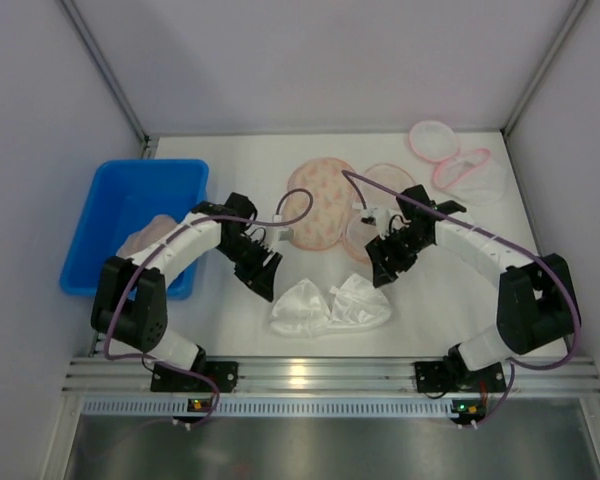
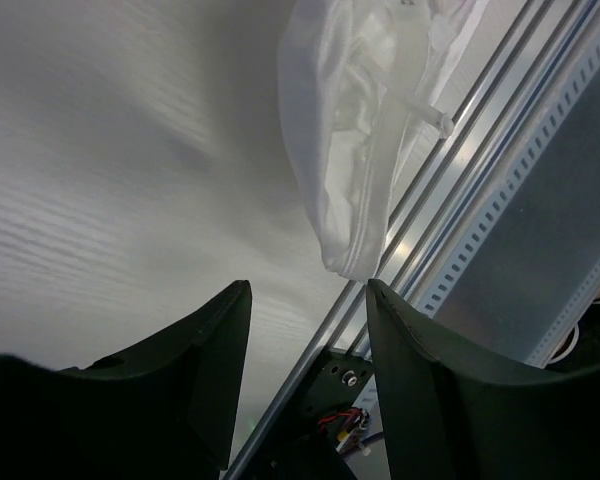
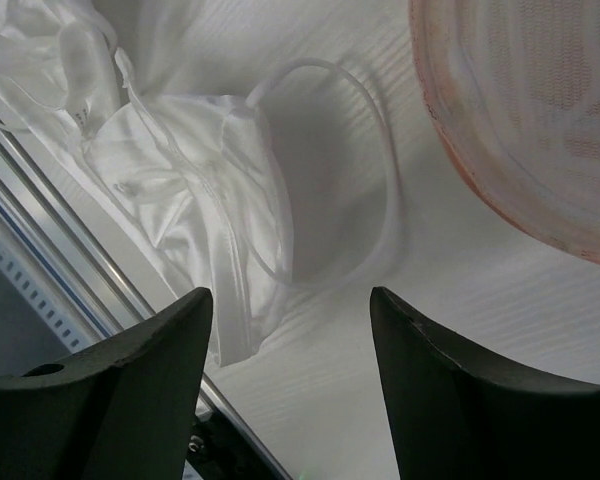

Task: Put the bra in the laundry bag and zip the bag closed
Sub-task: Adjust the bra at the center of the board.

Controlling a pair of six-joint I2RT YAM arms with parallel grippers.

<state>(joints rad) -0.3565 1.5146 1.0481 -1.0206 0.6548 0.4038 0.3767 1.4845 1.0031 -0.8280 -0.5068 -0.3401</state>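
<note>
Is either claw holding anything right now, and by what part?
Nothing is held. The left gripper and right gripper are both open and empty; the bra lies loose.

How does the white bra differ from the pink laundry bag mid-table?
The bra is plain white; the laundry bag is pink and patterned. The bra lies crumpled; the laundry bag lies spread flat in round panels. The bra sits near the front edge; the laundry bag lies farther back. Both rest on the table, ungripped.
</note>
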